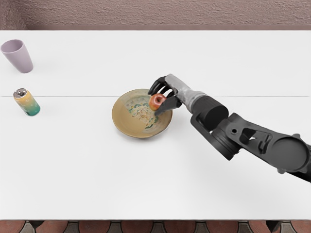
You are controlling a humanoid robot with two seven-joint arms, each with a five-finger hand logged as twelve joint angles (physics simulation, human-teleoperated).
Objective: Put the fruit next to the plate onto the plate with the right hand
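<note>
The white flat table (pixel 73 170) fills nearly the whole frame. My dark grey and black right arm (pixel 243 138) enters from the right edge and reaches to the centre. The round tan ceramic plate (pixel 129 121) with a green-patterned middle lies at centre. My right hand (pixel 167 94) is at the plate's right rim, fingers closed around the fruit. A pale lilac plastic cup (pixel 18 56) stands upright at upper left. A yellow and teal drinks can (pixel 26 102) stands below it. The small red round fruit (pixel 157 101) is in my grip over the plate's right part; contact with the plate cannot be determined.
</note>
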